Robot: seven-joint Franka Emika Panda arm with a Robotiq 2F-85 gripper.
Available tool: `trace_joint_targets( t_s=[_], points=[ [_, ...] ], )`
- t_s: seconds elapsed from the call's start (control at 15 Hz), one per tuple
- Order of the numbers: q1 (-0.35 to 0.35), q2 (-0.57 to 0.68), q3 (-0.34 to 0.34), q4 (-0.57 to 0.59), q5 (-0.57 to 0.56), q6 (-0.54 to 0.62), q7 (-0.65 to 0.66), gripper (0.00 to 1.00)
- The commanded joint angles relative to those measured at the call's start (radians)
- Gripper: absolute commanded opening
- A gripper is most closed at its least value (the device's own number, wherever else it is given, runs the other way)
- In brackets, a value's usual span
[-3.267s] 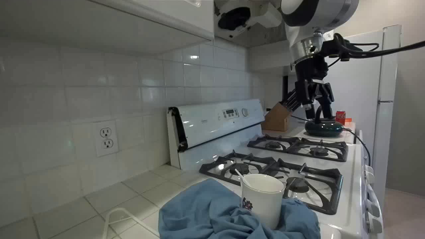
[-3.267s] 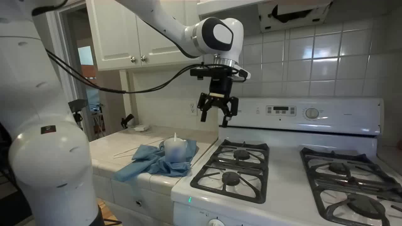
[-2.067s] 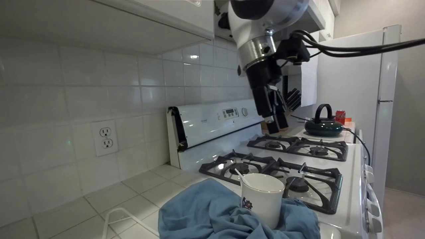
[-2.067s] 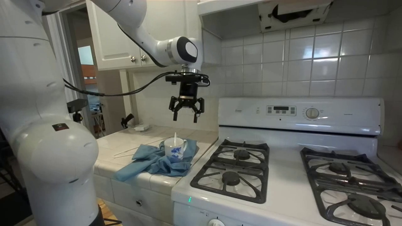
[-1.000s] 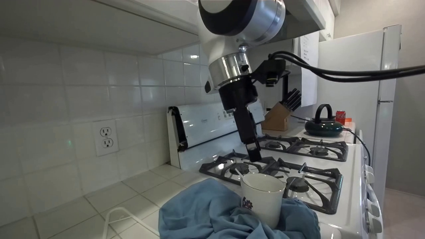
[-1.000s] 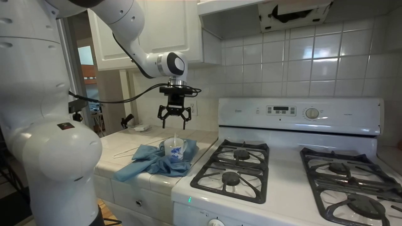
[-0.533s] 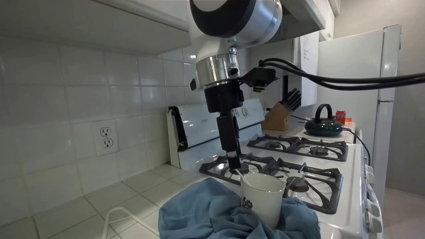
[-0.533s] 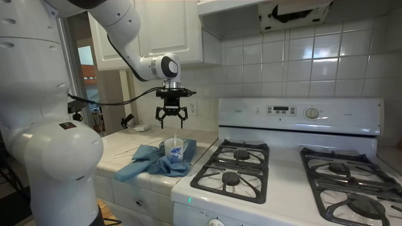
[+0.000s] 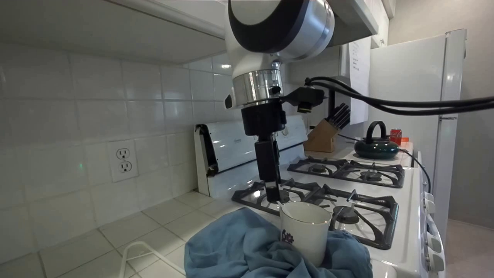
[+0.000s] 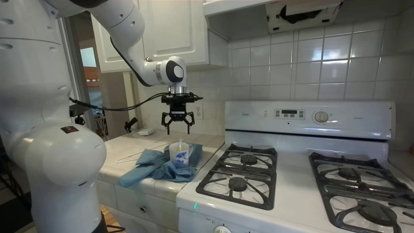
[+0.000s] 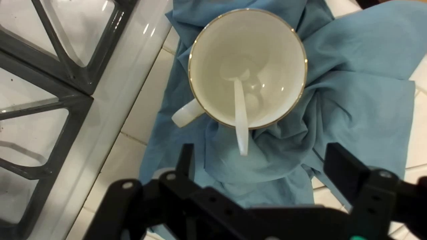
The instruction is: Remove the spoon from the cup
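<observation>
The cup is white with a gold rim, a handle and a printed pattern. It stands upright on a blue cloth and shows in both exterior views and the wrist view. The pale spoon leans inside the cup, with its handle sticking out over the rim. It also shows in an exterior view. My gripper is open and empty, pointing down just above the cup. In the wrist view the spoon's handle end lies between the open fingers, touching neither. In an exterior view a finger overlaps the handle tip.
The crumpled blue cloth lies on the tiled counter beside the stove grates. A thin white wire frame lies near it. A wall cabinet hangs above. A dark kettle and a knife block stand beyond the stove.
My gripper has come from over the stove to above the cup, lowering and turning on the way. In the last half second it sank slightly. The cup and spoon have not moved.
</observation>
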Motion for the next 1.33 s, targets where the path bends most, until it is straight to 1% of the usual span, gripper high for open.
trace_joint_targets(
  t_s=[0.0,0.13,0.2,0.27,0.33,0.4,0.53,0.73,0.87,0.93,1.0,1.13,1.27],
  points=[
    [-0.005,-0.037,-0.008,-0.042,0.007,0.037,0.008,0.74],
    [-0.008,-0.032,-0.013,-0.044,0.003,0.055,0.005,0.69],
    [-0.009,-0.027,-0.016,-0.044,0.005,0.060,0.003,0.61],
    [-0.010,-0.023,-0.018,-0.045,0.005,0.067,0.003,0.60],
    [-0.010,-0.022,-0.019,-0.047,0.007,0.072,0.003,0.46],
    [-0.010,-0.021,-0.020,-0.051,0.007,0.078,0.003,0.44],
    [-0.010,-0.020,-0.021,-0.051,0.009,0.078,0.004,0.25],
    [-0.008,-0.021,-0.021,-0.051,0.011,0.076,0.004,0.04],
    [-0.008,-0.020,-0.020,-0.051,0.012,0.073,0.005,0.06],
    [-0.008,-0.019,-0.020,-0.051,0.012,0.072,0.006,0.04],
    [-0.008,-0.017,-0.020,-0.051,0.011,0.071,0.007,0.10],
    [-0.009,-0.014,-0.021,-0.050,0.009,0.069,0.008,0.12],
    [-0.009,-0.013,-0.021,-0.051,0.009,0.069,0.009,0.10]
  ],
)
